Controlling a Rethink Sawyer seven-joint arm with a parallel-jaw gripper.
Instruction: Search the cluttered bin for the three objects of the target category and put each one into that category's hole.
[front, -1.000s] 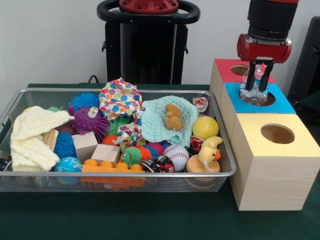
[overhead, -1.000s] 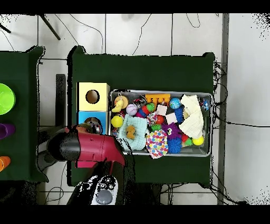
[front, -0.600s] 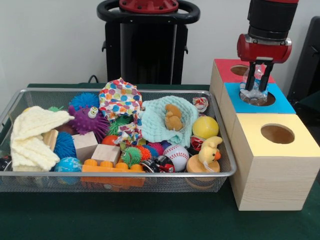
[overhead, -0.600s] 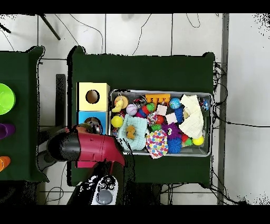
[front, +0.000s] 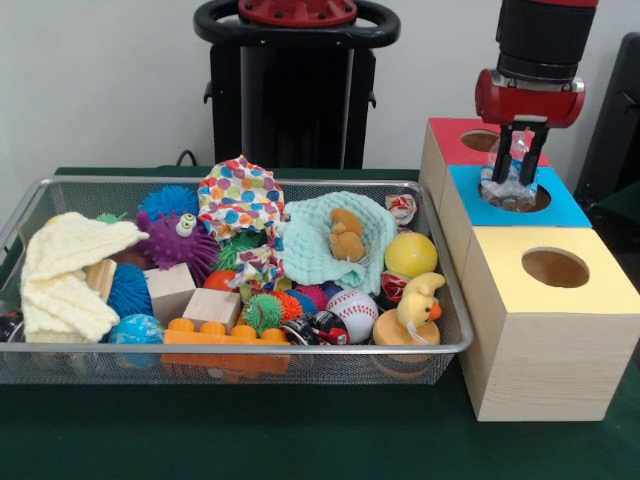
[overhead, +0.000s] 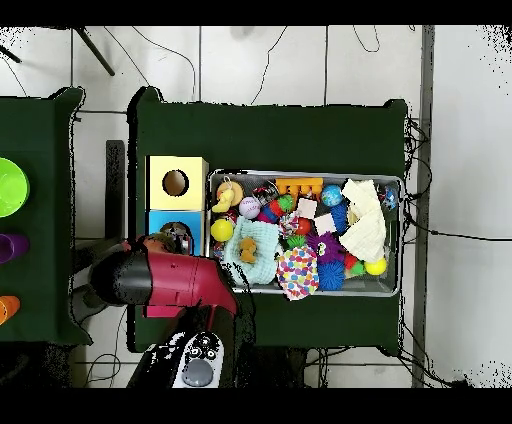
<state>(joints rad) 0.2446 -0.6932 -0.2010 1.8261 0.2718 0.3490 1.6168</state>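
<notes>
From the front, the gripper (front: 517, 178) had stayed still since a moment earlier, its fingers clamped on a crumpled clear plastic bottle (front: 507, 184) sitting in the blue box's hole (front: 524, 199), between the red box (front: 462, 141) and yellow box (front: 553, 268). Overhead, the red arm (overhead: 165, 280) hid the gripper beside the wire bin (overhead: 393, 181).

Wire-mesh bin (front: 60, 355), seemingly raw-wood boxes (front: 540, 375)

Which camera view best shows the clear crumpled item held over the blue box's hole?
The front view: the clear crumpled item sits between the hand's fingers, above the blue box. Overhead, the red arm hides most of it.
</notes>
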